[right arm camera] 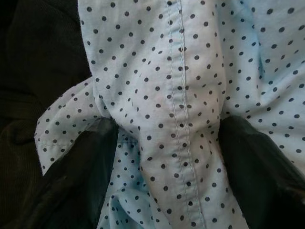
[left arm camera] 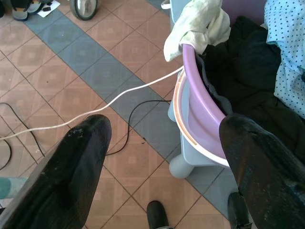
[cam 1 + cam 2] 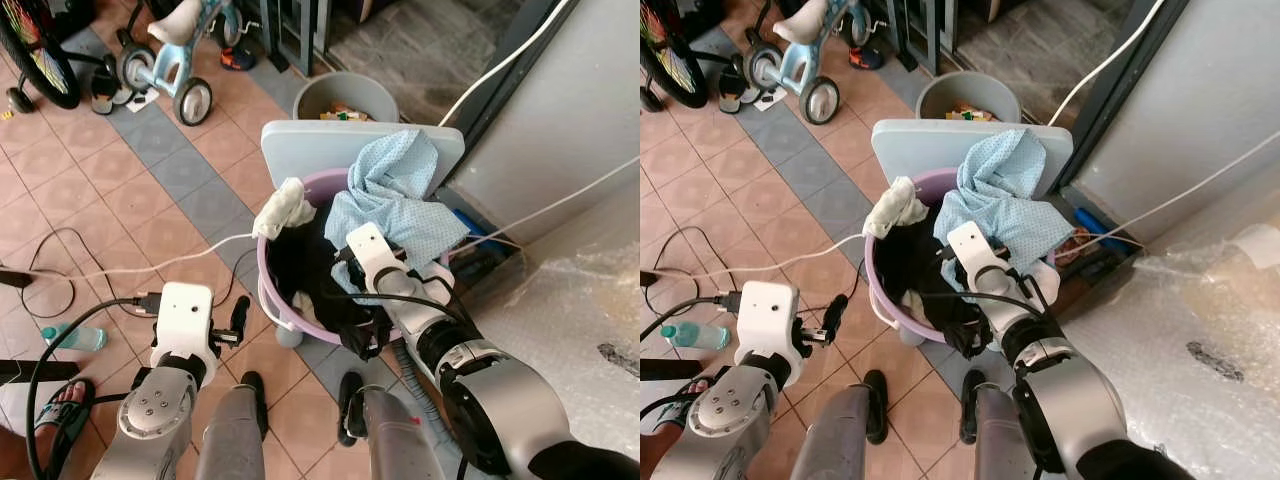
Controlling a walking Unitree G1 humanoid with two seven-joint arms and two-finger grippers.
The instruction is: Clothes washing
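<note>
Terracotta and grey tiled floor (image 3: pixel 90 190), crossed by a white cable (image 3: pixel 130 262) and thin black cords.
Pale blue-grey lid or board (image 3: pixel 310 150), propped upright behind the basin.
Lilac plastic wash basin (image 2: pixel 200 119), resting on a plastic stand in front of the robot's feet, heaped with clothes.
Light blue garment with dark dots (image 3: pixel 395 195), draped over the basin's far right side and up against the board.
Black clothes (image 3: pixel 300 262), filling the basin's middle.
Cream cloth (image 3: pixel 283 207), hung over the basin's left rim.
Grey bucket (image 3: pixel 345 98), beyond the board.
Child's tricycle (image 3: pixel 170 55), far left.
Right gripper (image 1: pixel 167 148), in the basin, fingers spread around a fold of the dotted garment.
Left gripper (image 2: pixel 167 157), fingers spread wide, hanging beside the basin's left wall above the floor
</note>
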